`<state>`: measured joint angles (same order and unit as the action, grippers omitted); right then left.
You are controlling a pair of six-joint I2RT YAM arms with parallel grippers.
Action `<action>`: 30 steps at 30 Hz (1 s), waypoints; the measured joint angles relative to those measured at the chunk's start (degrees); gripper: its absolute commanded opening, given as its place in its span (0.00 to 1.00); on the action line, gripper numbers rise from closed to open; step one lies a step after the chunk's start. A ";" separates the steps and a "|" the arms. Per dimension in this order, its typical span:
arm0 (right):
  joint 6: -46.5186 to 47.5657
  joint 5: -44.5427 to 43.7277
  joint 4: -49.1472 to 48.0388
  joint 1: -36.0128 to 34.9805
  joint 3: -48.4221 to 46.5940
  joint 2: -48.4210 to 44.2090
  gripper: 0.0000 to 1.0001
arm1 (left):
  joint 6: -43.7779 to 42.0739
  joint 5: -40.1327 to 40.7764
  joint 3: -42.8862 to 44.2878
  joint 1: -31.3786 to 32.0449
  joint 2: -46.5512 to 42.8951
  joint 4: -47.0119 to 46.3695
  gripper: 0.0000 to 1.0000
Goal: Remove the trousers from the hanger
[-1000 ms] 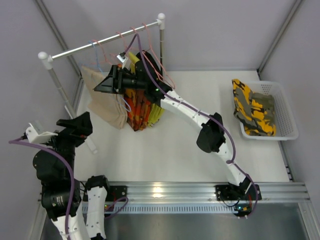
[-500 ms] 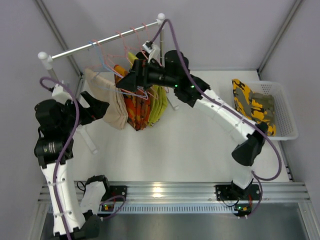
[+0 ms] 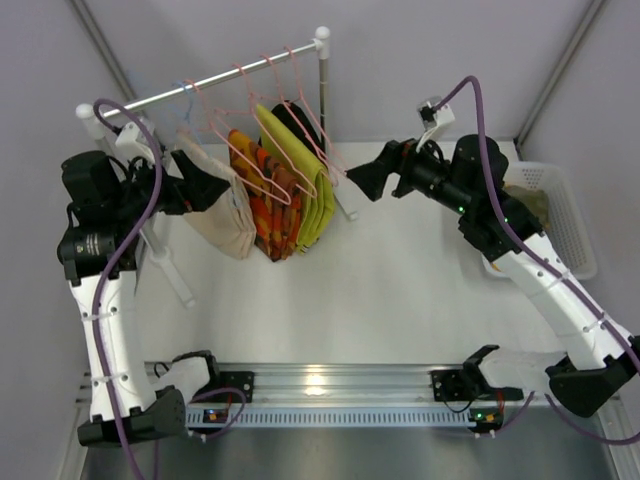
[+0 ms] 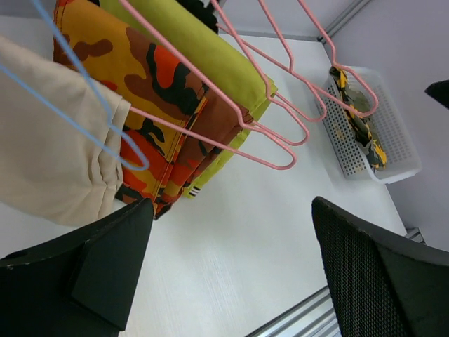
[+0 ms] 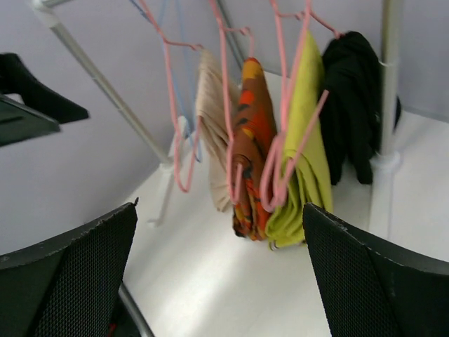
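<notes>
Evidently, with the trousers (image 4: 359, 121) already laid in the basket (image 4: 397, 135), well apart from the hanger (image 4: 139, 165), the left tool (image 4: 230, 210) and right tool (image 5: 219, 210), both spread wide and empty, are best steered clear of the pink hangers (image 4: 284, 167).

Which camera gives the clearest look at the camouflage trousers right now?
Left wrist: the trousers lie in the white basket, in plain sight though distant. In the top external view the right arm covers most of them. The right wrist view faces the rack and misses them.
</notes>
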<state>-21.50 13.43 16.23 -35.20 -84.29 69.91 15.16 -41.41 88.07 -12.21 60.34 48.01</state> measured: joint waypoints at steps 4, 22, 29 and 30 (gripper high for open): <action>1.46 -1.01 1.42 4.44 6.08 -3.65 1.00 | -1.16 2.84 3.21 5.22 1.97 -0.37 0.99; 7.10 -3.13 3.34 32.48 18.38 -24.02 0.99 | -10.05 24.15 14.25 27.06 14.95 0.22 0.99; 7.52 -1.25 3.23 33.48 19.06 -24.00 1.00 | -10.71 30.05 12.48 27.26 12.63 -0.39 0.99; 7.54 -1.03 3.23 33.48 19.06 -23.76 0.99 | -10.78 30.77 12.24 27.26 12.17 -0.42 0.99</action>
<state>-13.96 12.40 19.46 -1.72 -65.23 46.15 4.38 -10.63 100.31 15.05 72.51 47.59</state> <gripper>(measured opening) 0.993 0.990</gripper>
